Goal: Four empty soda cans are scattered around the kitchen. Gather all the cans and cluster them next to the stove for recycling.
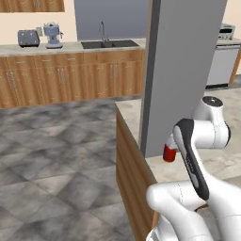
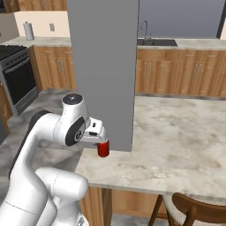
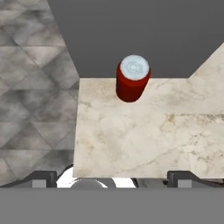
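One red soda can (image 3: 132, 78) with a silver top stands upright on the marble island counter (image 3: 144, 135), close to its corner and against the foot of a grey pillar. It also shows as the can (image 2: 103, 149) and the can (image 1: 168, 153), partly behind my arm. My gripper (image 3: 113, 177) hovers above the counter, open, with nothing between its fingers. The can lies ahead of the fingertips, apart from them. From the right base, the gripper (image 2: 99, 133) sits just over the can. The stove (image 2: 13, 73), black-topped with a steel front, stands far left across the floor.
The wide grey pillar (image 2: 101, 66) rises from the island right behind the can. A wooden chair (image 2: 194, 212) stands at the island's near edge. The back counter holds a sink (image 1: 109, 44), a toaster (image 1: 28, 38) and a coffee machine (image 1: 53, 36). Tiled floor (image 1: 52, 155) lies left of the island.
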Controlling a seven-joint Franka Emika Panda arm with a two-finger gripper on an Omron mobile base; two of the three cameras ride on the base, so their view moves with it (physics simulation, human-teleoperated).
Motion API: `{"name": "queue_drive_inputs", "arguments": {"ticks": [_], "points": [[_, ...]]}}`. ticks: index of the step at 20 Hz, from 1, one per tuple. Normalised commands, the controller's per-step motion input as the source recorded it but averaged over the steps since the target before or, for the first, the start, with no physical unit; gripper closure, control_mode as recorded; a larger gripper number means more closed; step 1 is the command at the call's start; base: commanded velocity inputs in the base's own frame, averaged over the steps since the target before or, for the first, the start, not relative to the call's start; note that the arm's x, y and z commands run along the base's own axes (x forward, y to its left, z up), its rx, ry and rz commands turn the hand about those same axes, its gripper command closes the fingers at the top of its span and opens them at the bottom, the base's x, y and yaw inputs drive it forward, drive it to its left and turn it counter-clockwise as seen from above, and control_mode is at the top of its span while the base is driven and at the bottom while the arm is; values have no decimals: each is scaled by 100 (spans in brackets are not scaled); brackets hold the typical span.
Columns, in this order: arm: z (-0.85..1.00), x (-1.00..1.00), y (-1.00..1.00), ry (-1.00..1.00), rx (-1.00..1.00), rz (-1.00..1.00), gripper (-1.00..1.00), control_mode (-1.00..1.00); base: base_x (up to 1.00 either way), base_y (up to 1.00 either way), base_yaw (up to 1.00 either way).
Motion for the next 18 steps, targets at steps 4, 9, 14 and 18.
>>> {"name": "queue_drive_inputs", "arguments": {"ticks": [4, 9, 14, 18], "points": [[-15, 20, -6, 0, -1, 0, -100, -100, 0, 0, 0], [-7, 27, -12, 0, 0, 0, -100, -100, 0, 0, 0], [-12, 31, -11, 0, 0, 0, -100, -100, 0, 0, 0], [-22, 28, -4, 0, 0, 0, -100, -100, 0, 0, 0]]}}
